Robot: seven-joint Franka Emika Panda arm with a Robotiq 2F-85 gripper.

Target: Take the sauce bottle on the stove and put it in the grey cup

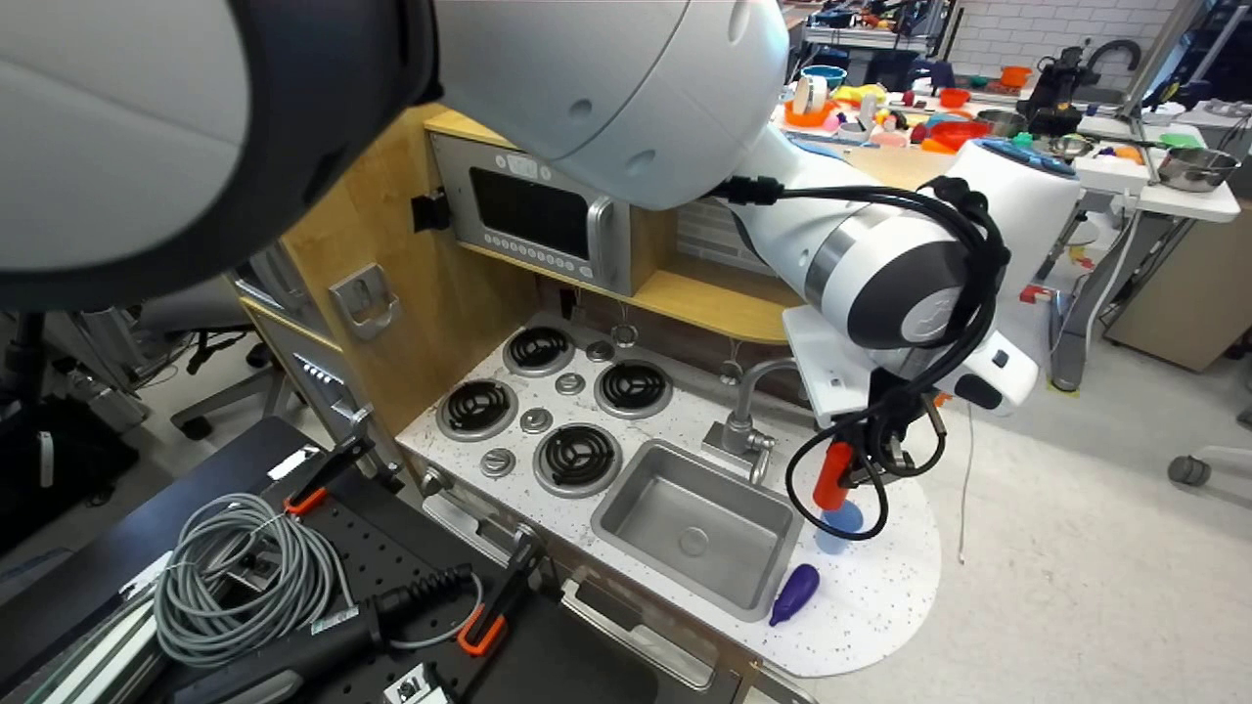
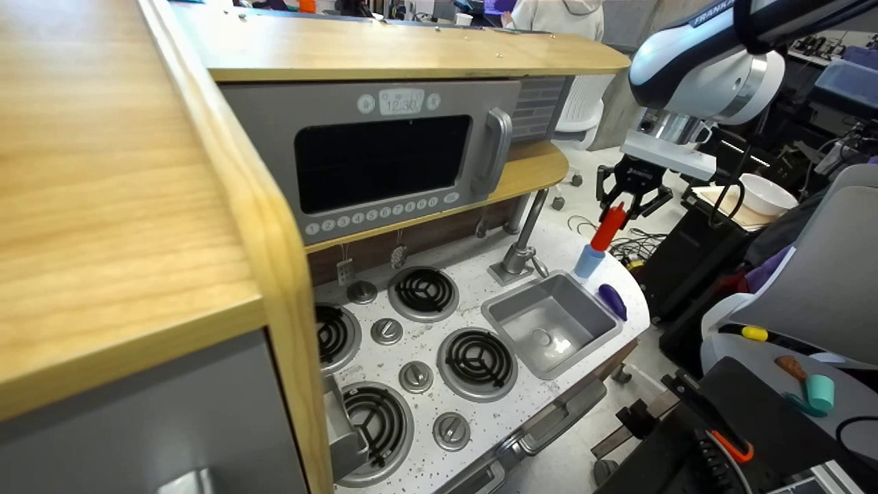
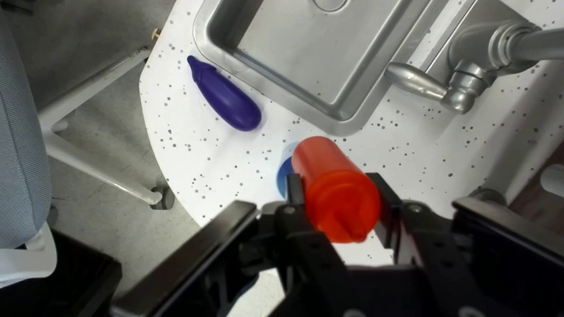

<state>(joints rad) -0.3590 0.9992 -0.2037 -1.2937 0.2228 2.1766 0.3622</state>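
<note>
The sauce bottle, a red toy bottle (image 1: pixel 832 476) (image 2: pixel 608 228) (image 3: pixel 337 193), is between the fingers of my gripper (image 2: pixel 619 211). Both fingers touch its sides near the nozzle end in the wrist view, so the gripper is shut on it. The bottle is tilted, base down. The grey cup (image 1: pixel 839 520) (image 2: pixel 588 263) (image 3: pixel 283 176) looks pale blue, with a darker blue inside. It stands on the white counter beyond the sink. The bottle's base overlaps the cup's opening in all views and appears just above it. The stove (image 1: pixel 528 460) (image 2: pixel 425 336) has no bottle on it.
A grey sink basin (image 1: pixel 626 489) (image 2: pixel 494 315) and a faucet (image 1: pixel 743 401) (image 3: pixel 480 57) stand beside the cup. A purple eggplant (image 1: pixel 794 592) (image 3: pixel 229 99) lies near the sink. A wooden shelf (image 2: pixel 535 168) is above. The counter's rounded edge (image 3: pixel 152 127) is close to the cup.
</note>
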